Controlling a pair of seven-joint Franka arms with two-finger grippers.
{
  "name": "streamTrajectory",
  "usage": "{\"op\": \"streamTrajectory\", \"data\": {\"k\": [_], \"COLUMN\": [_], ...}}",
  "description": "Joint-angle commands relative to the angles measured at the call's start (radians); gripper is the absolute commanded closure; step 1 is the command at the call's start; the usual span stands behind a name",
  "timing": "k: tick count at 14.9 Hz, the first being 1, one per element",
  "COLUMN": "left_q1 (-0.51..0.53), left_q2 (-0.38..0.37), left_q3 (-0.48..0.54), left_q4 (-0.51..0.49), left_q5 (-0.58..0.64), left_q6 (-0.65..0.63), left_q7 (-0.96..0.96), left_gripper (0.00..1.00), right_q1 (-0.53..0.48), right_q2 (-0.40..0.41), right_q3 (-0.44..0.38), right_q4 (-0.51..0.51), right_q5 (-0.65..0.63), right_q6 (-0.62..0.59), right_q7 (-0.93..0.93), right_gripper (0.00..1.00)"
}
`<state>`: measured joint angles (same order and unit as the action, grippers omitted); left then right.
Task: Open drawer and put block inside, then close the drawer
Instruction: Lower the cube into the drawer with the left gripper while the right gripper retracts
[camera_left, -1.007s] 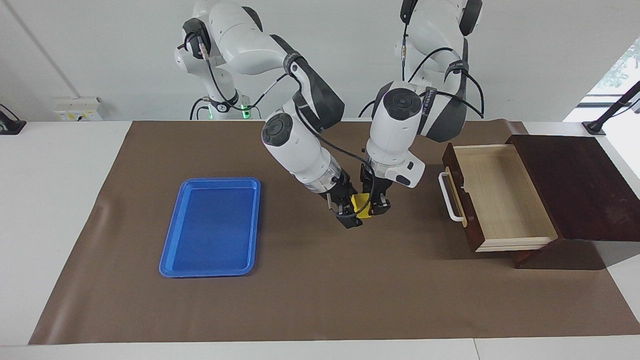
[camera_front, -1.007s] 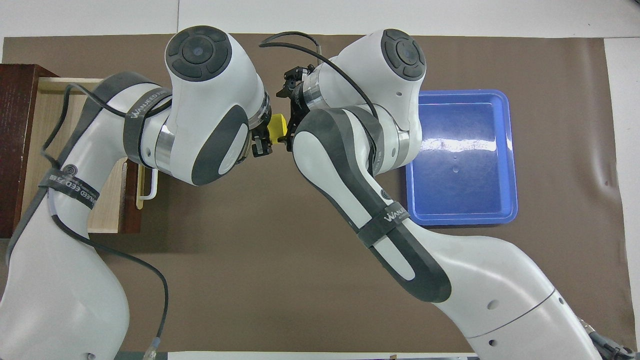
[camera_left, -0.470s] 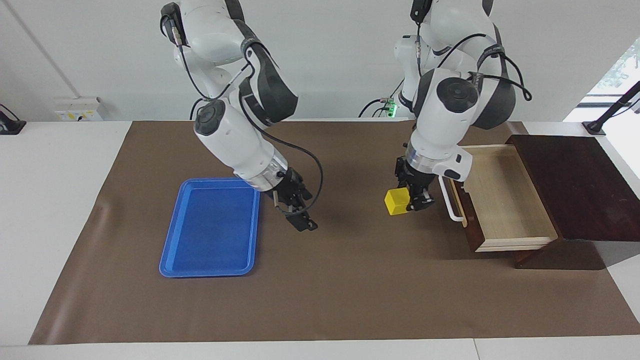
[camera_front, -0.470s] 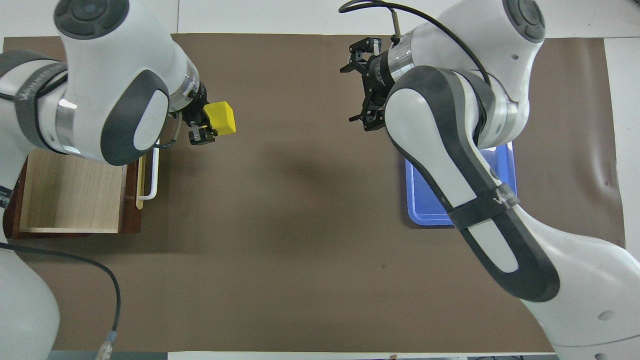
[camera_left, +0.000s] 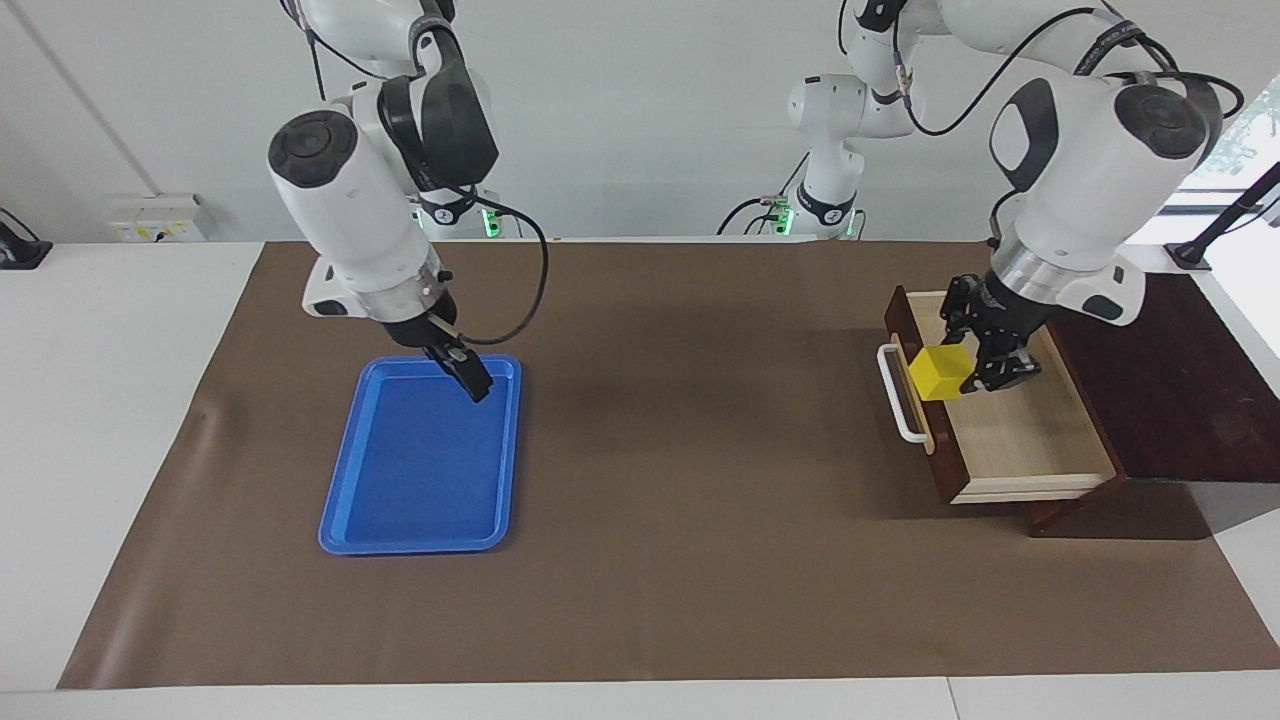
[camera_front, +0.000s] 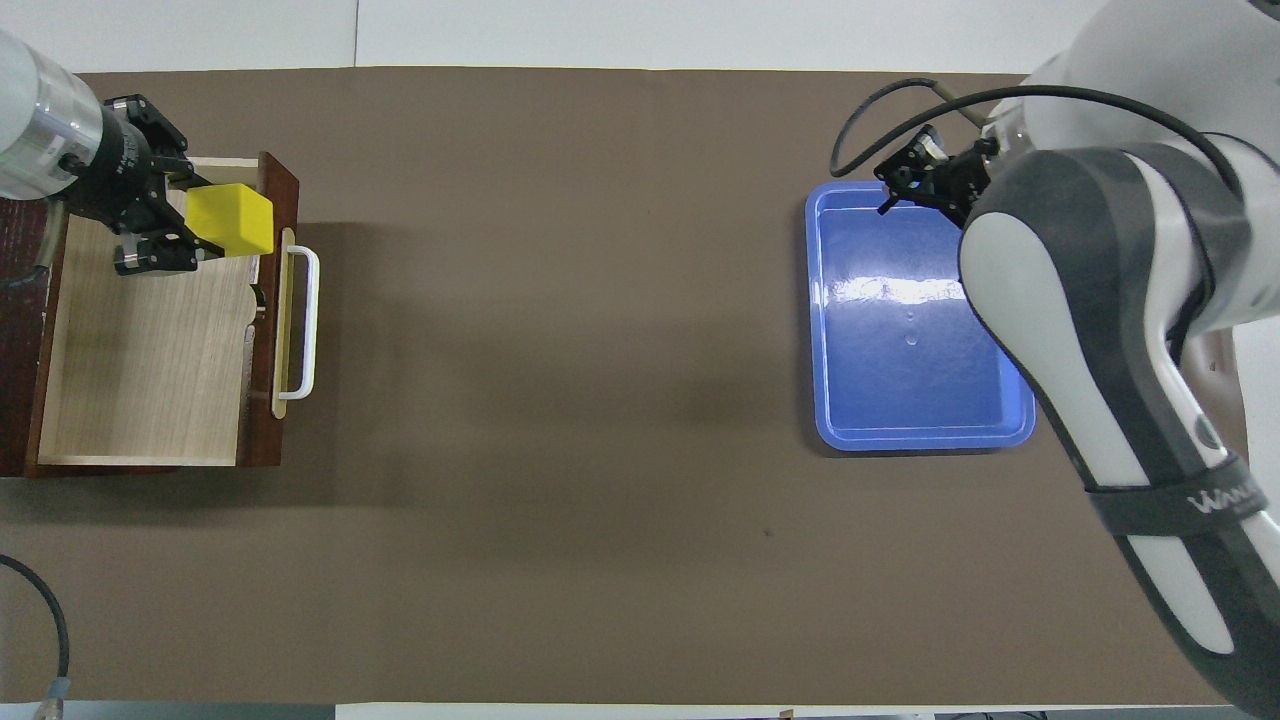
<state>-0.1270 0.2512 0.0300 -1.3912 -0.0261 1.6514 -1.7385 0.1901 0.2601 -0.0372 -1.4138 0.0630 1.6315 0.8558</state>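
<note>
The drawer (camera_left: 1020, 430) stands pulled out of its dark wooden box (camera_left: 1170, 380) at the left arm's end of the table, its pale interior bare and its white handle (camera_left: 900, 395) toward the table's middle. My left gripper (camera_left: 975, 368) is shut on the yellow block (camera_left: 938, 373) and holds it in the air over the drawer's front edge, by the handle. In the overhead view the block (camera_front: 232, 220) sits at the left gripper (camera_front: 195, 222) over the drawer (camera_front: 150, 380). My right gripper (camera_left: 470, 375) is open and empty over the blue tray.
The flat blue tray (camera_left: 420, 480) lies on the brown mat (camera_left: 700, 560) toward the right arm's end; it also shows in the overhead view (camera_front: 920, 400). The right gripper (camera_front: 900, 188) hangs over the tray's end farther from the robots.
The right gripper drew back over the blue tray. The left gripper carried the block from the table's middle to over the open drawer.
</note>
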Motion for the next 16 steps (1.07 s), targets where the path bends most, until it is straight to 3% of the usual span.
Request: {"op": "streamTrajectory", "data": {"k": [1,3,6,11,16], "left_q1": [0.069,0.134,0.15,0.196,0.208], "left_q2": [-0.047,-0.09,-0.124,-0.168,-0.181], "left_q3": [-0.01,-0.009,-0.005,-0.004,-0.005], "left_q4": [-0.09,-0.187,-0.317,-0.481,-0.526], "left_q5": [-0.003,-0.002,0.012,0.04,0.043], "left_q6": [0.013,0.076,0.18,0.301,0.338], "left_q7": [0.129,0.219,0.244,0.335,0.336], "left_gripper": [1.0,1.0,1.0,1.0,0.99], "right_q1": [-0.093,-0.129,-0.178,-0.169,-0.164], "right_q2": [-0.122,-0.212,-0.344,-0.352,-0.352], "right_q3": [0.013,0.013,0.014,0.016,0.017], "right_q4": [-0.086,-0.16,-0.281,-0.29,-0.29], "right_q5": [-0.048,-0.081,-0.095,-0.1,-0.1], "right_q6": [-0.039,-0.041,-0.077,-0.058,-0.058], "right_q7": [-0.231,-0.354,-0.568,-0.633,-0.684], "right_gripper": [0.0,0.0,0.0,0.0,0.0]}}
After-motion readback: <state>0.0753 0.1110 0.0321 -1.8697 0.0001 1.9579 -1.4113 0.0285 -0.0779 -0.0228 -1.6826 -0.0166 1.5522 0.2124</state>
